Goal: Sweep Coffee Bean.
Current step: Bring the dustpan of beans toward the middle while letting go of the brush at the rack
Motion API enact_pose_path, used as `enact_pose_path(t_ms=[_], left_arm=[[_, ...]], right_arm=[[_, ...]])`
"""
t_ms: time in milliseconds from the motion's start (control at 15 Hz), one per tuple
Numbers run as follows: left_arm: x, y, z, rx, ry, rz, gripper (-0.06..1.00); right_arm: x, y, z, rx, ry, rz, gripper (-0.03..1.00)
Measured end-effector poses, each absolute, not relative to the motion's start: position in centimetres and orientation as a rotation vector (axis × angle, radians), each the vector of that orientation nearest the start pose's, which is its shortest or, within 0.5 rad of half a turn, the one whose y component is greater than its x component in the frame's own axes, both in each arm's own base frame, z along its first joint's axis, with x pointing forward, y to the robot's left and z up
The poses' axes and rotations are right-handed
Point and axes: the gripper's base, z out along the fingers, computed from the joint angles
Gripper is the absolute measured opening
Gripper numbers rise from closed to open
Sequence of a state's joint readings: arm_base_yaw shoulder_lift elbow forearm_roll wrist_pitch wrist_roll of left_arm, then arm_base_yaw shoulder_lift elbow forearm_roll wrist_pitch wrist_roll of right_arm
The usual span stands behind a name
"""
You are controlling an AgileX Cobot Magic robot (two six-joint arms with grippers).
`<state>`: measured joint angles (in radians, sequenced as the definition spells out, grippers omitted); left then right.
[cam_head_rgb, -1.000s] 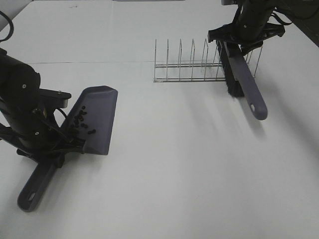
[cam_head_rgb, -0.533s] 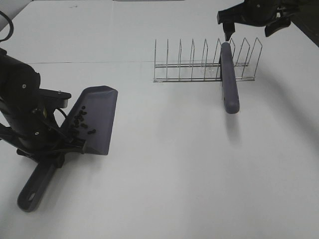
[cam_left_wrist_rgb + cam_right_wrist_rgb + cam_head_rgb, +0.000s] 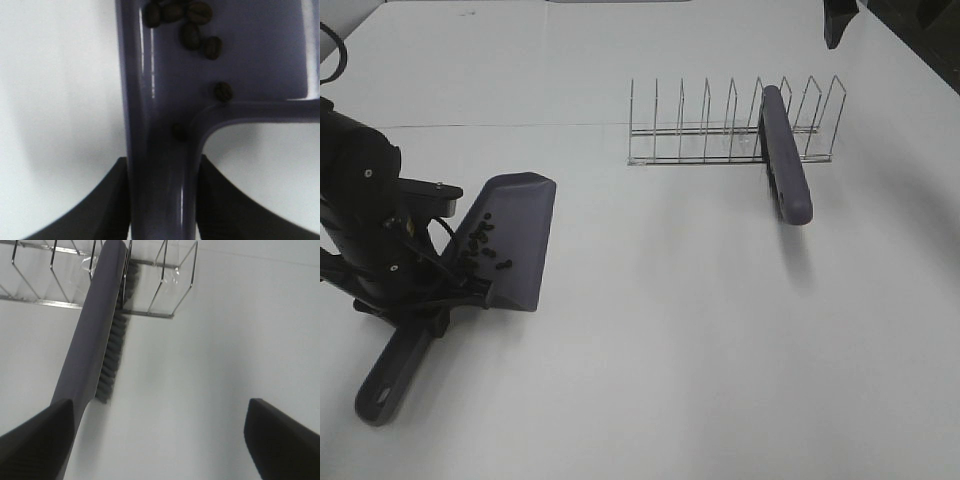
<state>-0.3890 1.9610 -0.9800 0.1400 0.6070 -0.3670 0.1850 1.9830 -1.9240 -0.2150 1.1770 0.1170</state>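
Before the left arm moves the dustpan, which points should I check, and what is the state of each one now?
1. Left gripper shut on the dustpan handle: ok.
2. Coffee beans lie inside the dustpan: ok.
3. No stray beans on the table: ok in the high view; under the left arm, cannot tell.
4. Brush released, leaning in the wire rack, its far end sticking out over the table: ok.
5. Right gripper open and empty, apart from the brush: ok.
6. Dustpan held level: cannot tell.
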Motion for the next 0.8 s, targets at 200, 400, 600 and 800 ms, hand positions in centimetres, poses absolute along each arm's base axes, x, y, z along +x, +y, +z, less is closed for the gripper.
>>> enact_pose_path(t_ms=[200,400,600,800], left_arm=[[30.3,-11.6,10.4,0.195,3.020,0.068,0.35],[30.4,-11.8,12.2,0.158,2.962,0.025,0.35],[31.3,-12.5,13.8,0.095,2.916,-0.055,0.35],[33.0,-13.7,15.2,0.075,2.868,-0.173,0.35]], right_arm=[[41.4,6.8,32.7,-0.147,2.714,-0.073,0.74],[39.2,6.8,32.0,-0.150,2.778,-0.014,0.73],[35.2,6.3,30.6,-0.151,2.854,0.007,0.73],[30.1,5.7,29.8,-0.136,2.804,0.065,0.72]])
